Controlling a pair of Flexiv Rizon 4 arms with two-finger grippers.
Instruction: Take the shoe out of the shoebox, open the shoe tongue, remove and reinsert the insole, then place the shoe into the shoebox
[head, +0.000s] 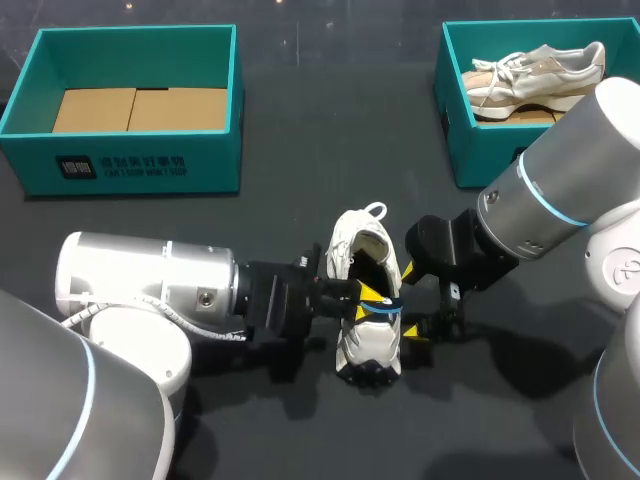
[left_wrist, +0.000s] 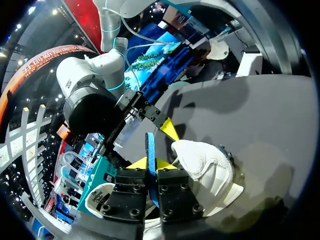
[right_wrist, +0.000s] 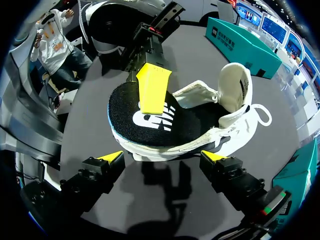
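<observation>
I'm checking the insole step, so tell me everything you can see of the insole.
The insole is thin and flexible-looking, with a black top bearing a white logo and a blue edge. It stands partly out of the white shoe, with one end raised and the other down in the opening. The left gripper is shut on its side edge, one yellow fingertip flat on the top. The right gripper, open beside the shoe, does not touch it.
</observation>
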